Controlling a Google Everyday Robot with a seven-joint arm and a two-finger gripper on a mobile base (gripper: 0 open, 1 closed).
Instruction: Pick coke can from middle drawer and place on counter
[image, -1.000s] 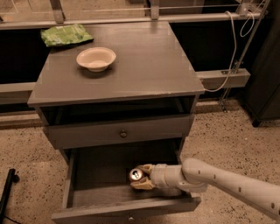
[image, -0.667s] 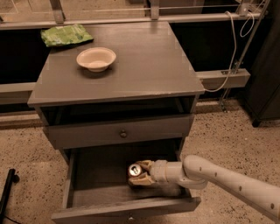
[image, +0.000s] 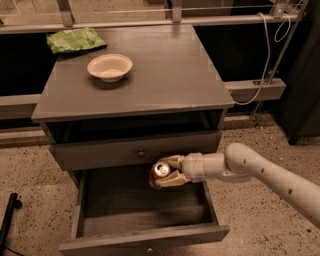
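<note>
Camera view shows the arm (image: 265, 172) reaching in from the right edge, nearly level, with its white forearm going left over the right side of the open middle drawer (image: 130, 205). At its end the gripper (image: 161, 173) points to the left, just below the closed drawer front (image: 100, 155) that has a small round knob (image: 141, 152). The jaws are pinching the coke can (image: 160, 170), one finger on the far side of it and one on the near side. The can is tilted so that its silver top faces up toward the camera, and a little red of its body shows on the left. It appears to hang above the far part of the drawer floor, not resting on it. Above, the grey tabletop (image: 165, 70) carries a pale bowl (image: 110, 66) on the left part and a green bag (image: 75, 40) at the far left corner. The cabinet stands on a speckled floor (image: 30, 170).
</note>
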